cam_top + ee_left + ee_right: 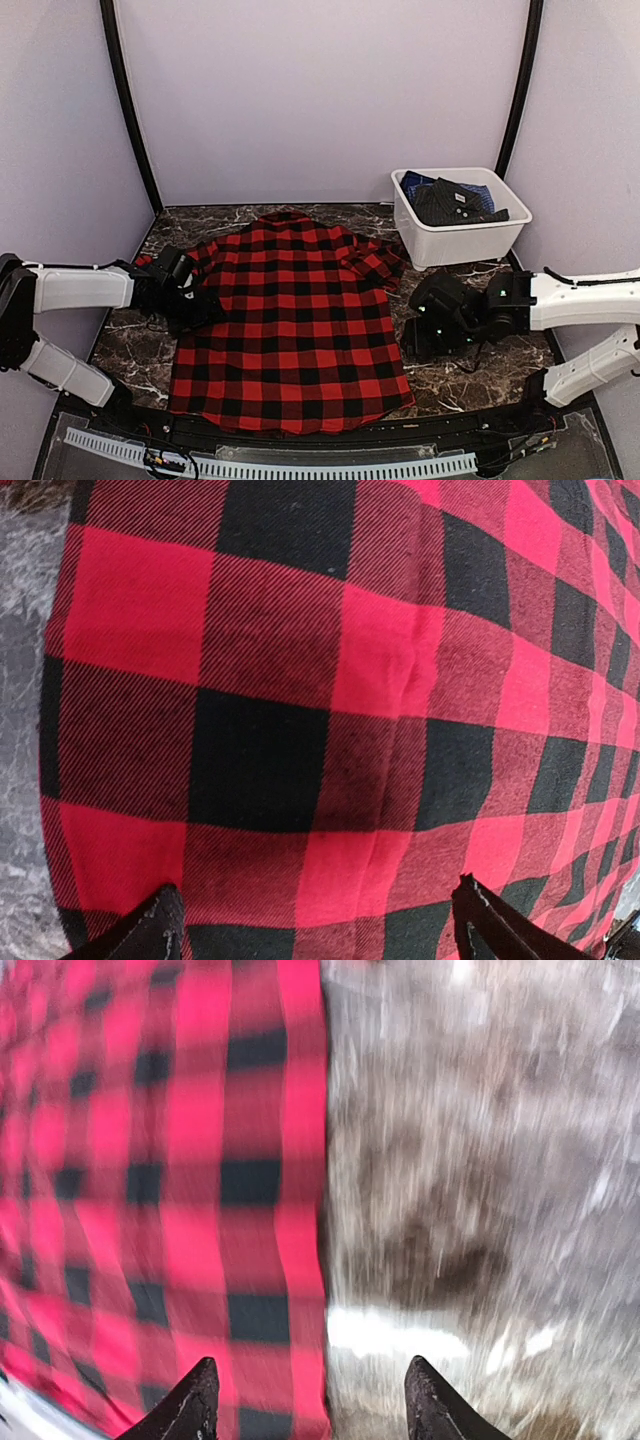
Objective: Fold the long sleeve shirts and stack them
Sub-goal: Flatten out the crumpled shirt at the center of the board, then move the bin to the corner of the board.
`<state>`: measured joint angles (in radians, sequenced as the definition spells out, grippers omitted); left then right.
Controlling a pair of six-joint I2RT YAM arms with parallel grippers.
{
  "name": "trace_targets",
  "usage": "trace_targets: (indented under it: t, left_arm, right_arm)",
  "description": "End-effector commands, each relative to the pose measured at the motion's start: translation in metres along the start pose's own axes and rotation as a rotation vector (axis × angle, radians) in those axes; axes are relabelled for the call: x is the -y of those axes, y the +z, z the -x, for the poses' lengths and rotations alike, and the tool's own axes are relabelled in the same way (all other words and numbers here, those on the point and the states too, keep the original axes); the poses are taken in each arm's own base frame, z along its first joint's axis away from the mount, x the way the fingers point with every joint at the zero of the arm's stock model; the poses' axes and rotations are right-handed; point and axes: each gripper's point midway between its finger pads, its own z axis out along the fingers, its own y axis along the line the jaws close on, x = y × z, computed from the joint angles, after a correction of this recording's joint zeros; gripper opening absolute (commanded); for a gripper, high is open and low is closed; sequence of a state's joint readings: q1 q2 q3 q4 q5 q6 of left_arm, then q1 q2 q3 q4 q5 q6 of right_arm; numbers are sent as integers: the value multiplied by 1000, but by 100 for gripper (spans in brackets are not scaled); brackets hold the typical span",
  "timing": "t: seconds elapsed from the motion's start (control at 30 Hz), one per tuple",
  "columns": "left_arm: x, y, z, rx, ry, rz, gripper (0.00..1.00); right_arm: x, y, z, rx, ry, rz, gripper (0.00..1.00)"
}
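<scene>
On the marble table [470, 375], the red-and-black shirt [295, 320] lies flat. Both arms reach in low from the sides, the left gripper [195, 300] over its left edge and the right gripper [415, 335] at its right edge, jaws apart, empty.

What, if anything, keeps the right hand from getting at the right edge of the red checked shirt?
Nothing visible, so probably yes. In the right wrist view the open right hand hangs over that edge of the shirt, one finger above cloth, the other above bare table.

The right wrist view blurs the flannel shirt [170, 1190] and table [480, 1140].
</scene>
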<state>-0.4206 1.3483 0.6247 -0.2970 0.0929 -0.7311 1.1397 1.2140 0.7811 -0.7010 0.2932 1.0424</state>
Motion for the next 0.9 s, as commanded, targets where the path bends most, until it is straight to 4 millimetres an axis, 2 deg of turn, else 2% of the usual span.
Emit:
trace_targets:
  t: [0.0,0.07,0.23,0.4,0.53,0.7,0.87]
  left_arm:
    - [4,-13,6,-17,23,24,92]
    - [14,-17,14,-8,31,-1,92]
    - [39,-22,34,8,43,-49,91]
    - [55,-24,51,20,50,-71,91]
    - [69,-24,63,28,53,-93,92]
    - [76,-20,74,44,62,-90,92]
    - [81,-12,79,32,65,-93,92]
  right_arm:
    - [-9,-7,84,210,-8,41,60]
    - [-3,0,119,265,10,36,58]
    - [3,21,187,362,40,63,51]
    - [13,51,234,399,38,56,50]
    - [28,80,254,376,65,75,49]
    - [39,102,272,371,74,76,49]
    - [60,123,285,353,120,74,46]
